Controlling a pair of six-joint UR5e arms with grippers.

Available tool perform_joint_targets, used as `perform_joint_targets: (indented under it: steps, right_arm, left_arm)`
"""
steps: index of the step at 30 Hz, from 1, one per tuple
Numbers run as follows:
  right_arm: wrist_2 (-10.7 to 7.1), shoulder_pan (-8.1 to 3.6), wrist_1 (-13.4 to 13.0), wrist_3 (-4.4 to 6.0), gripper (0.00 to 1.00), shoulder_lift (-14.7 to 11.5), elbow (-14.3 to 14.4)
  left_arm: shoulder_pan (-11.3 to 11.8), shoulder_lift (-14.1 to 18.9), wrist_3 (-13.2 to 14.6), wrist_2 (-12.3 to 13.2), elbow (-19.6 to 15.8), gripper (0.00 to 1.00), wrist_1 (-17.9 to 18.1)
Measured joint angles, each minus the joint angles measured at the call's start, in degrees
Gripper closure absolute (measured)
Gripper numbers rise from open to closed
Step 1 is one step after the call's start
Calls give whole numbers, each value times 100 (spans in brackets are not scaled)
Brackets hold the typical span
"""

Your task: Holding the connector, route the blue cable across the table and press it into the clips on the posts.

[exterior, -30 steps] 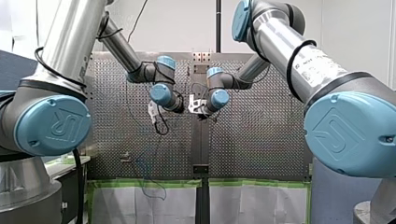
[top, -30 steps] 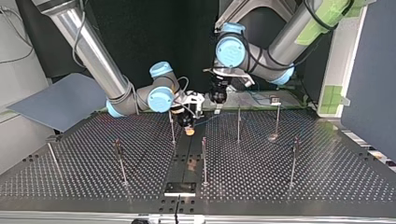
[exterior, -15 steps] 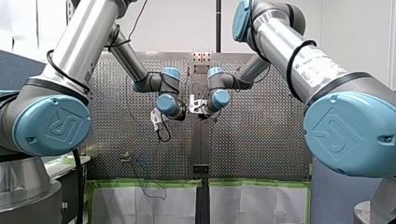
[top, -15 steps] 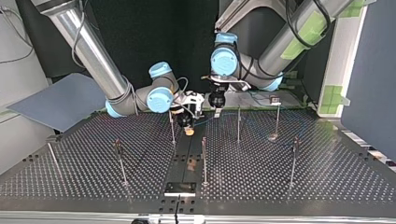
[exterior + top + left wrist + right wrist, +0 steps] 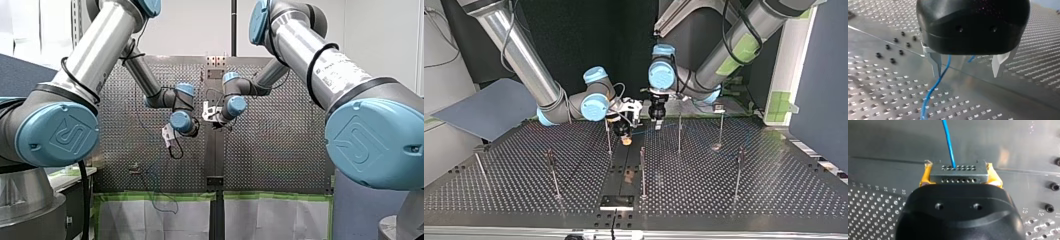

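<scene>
My right gripper (image 5: 958, 178) is shut on the grey metal connector (image 5: 958, 171), with its yellow pads (image 5: 923, 177) on both sides. The blue cable (image 5: 948, 143) leaves the connector's face and runs ahead over the table. My left gripper (image 5: 966, 75) is open, with bare metal fingers (image 5: 935, 62). The blue cable (image 5: 934, 88) passes between them, close beside one finger. In the top view my right gripper (image 5: 625, 132) hangs low over the table's centre strip, and my left gripper (image 5: 658, 121) is just to its right.
Several thin clip posts stand on the perforated table (image 5: 749, 200), among them one (image 5: 608, 137) beside my right gripper, one (image 5: 679, 132) to the right of my left gripper and one (image 5: 642, 170) nearer the camera. A blue-grey panel (image 5: 489, 107) lies at the top view's left.
My left gripper has moved slightly nearer the camera in the top view and lower in the front view. My right arm and the connector have stayed still.
</scene>
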Motion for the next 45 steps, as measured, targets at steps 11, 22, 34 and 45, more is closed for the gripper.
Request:
perform_joint_targets:
  steps: [11, 22, 34, 45]
  right_arm:
    - [-3, -19, 4, 6, 100, 0, 3]
    - [-10, -28, 12, 7, 100, 0, 2]
    - [-12, -27, 14, 4, 100, 0, 1]
    - [-18, -65, 47, -33, 100, -106, 0]
  left_arm:
    - [122, -65, 65, -251, 340, 0, 36]
    - [122, -218, 175, -250, 349, 0, -31]
    - [86, -226, 314, -526, 351, 100, -151]
    - [-28, -93, 415, -652, 349, 100, -328]
